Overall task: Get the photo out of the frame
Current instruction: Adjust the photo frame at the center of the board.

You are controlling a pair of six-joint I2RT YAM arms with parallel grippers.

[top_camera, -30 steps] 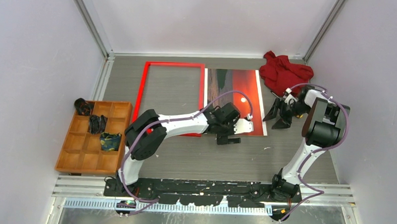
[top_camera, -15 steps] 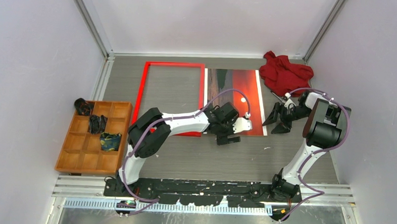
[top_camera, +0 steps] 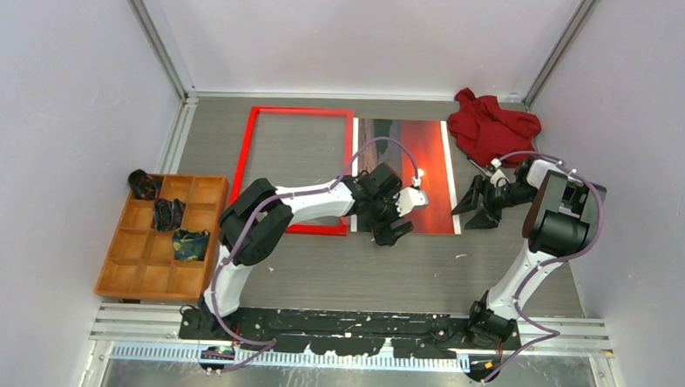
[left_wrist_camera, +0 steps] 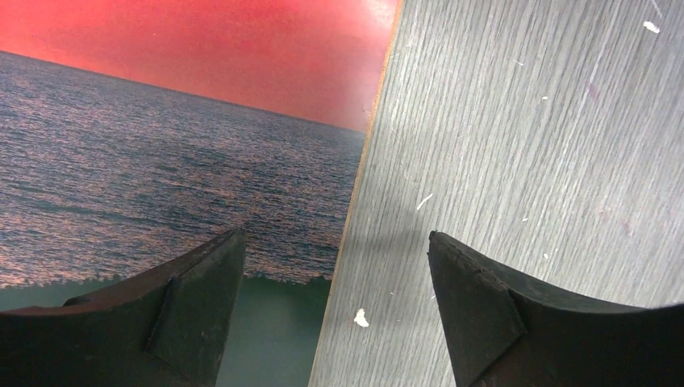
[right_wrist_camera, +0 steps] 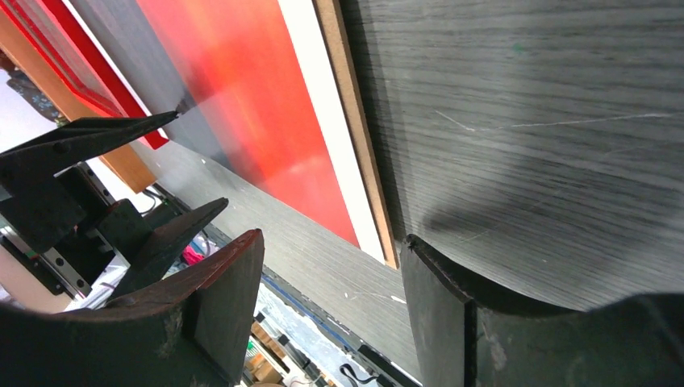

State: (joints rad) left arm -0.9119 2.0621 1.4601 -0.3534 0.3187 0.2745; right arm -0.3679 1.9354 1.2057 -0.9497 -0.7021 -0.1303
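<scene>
Red-orange sunset print flat on the grey wood-grain table, just right of the thin bright red rectangular frame and outside it. Thin brown board edge showing beneath the print. Since a second ago: black two-finger left gripper drawn back and swung over the print's near edge, jaws eased in slightly yet well apart, holding nothing, straddling that edge. Black right gripper nudged toward the print's right edge, jaws parted, empty. Reads as both grippers moving in on the print's edges.
</scene>
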